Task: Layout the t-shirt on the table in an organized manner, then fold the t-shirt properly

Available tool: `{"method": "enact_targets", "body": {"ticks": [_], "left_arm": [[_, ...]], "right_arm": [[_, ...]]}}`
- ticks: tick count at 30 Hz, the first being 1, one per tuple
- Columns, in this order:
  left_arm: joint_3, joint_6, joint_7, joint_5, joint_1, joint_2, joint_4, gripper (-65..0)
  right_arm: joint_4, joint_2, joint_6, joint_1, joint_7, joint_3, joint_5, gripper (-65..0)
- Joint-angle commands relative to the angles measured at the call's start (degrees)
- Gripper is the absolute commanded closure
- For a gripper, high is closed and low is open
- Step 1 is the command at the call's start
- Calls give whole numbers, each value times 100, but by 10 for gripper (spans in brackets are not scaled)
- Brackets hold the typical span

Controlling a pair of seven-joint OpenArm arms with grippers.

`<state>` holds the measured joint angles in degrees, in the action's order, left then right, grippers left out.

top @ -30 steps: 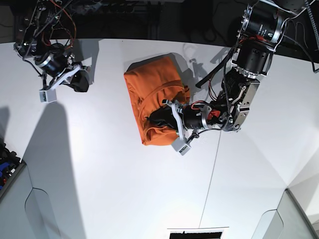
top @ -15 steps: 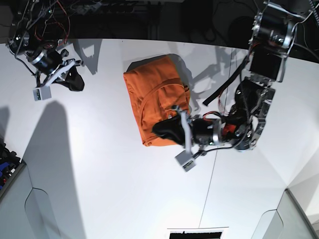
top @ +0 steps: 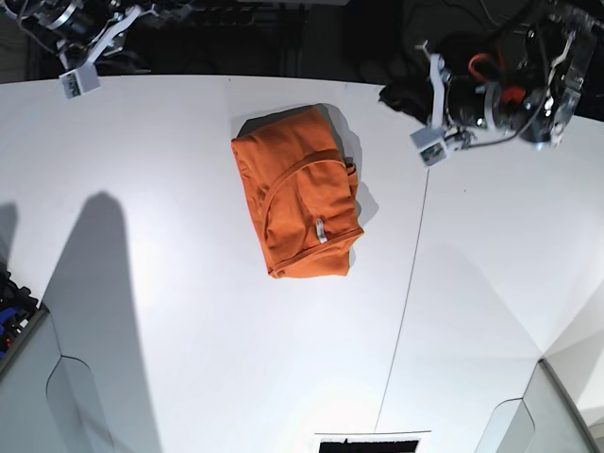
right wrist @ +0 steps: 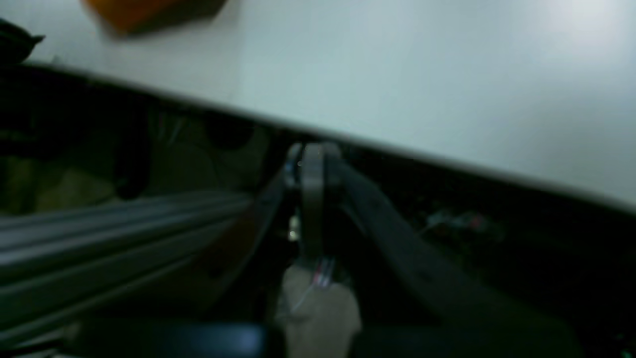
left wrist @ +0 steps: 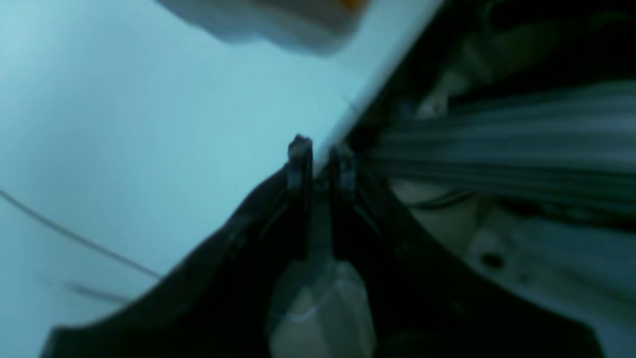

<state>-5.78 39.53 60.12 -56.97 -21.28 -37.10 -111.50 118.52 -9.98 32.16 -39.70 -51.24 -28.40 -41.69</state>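
Note:
The orange t-shirt [top: 297, 198] lies folded into a compact rectangle on the white table [top: 170, 311], with its small white label [top: 321, 229] showing; it is a blur in the right wrist view [right wrist: 144, 12]. My left gripper [top: 398, 94] hangs at the table's far edge, up and right of the shirt and apart from it. In its wrist view the left gripper [left wrist: 321, 149] shows a narrow gap with nothing in it. My right gripper [right wrist: 312, 154] is shut and empty over the far left edge. Its white camera block [top: 80, 80] shows at the far left corner.
A thin dark seam [top: 411, 274] crosses the table right of the shirt. Dark clutter lies beyond the curved far edge [top: 283, 75]. Blue and black items [top: 14, 316] sit at the left edge. Grey panels [top: 85, 406] flank the near corners.
My left gripper has lifted off the shirt's near right corner and swung back to the far right. The right arm has drawn further back to the far left corner. The shirt stays folded.

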Motion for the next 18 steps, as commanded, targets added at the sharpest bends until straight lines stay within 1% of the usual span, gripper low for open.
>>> {"method": "enact_targets", "body": {"ticks": [1,4,7,9,13,16,18], "left_arm": [[149,47,-76,0,-254,-105,-212,-67],[308,47,-227,422,-1029,-114,-291,-67],[306,47,-566,986,-1626,-98,-127,-67],[306,47,-715,1276,-1838,-96,-4,-67],[306,47,-737,1674,-2251,-96,232,-67],[214,47,-743,2063,-2468,-98,542,-67],[63,47,-765,2328,-2452,-98,868,-67]], "right_arm": [[98,-79,28,-114,133,-39,-96,0],[94,-79,24,-424,131,-39,-98,0],[94,-81,22,-588,120,-35,-116,0],[94,-81,22,-586,-31,-33,-212,0],[61,-79,24,-634,-529,-33,-511,0],[33,-79,24,-763,-599,20,-546,0],[33,-79,24,-807,-605,140,-516,0]]}}
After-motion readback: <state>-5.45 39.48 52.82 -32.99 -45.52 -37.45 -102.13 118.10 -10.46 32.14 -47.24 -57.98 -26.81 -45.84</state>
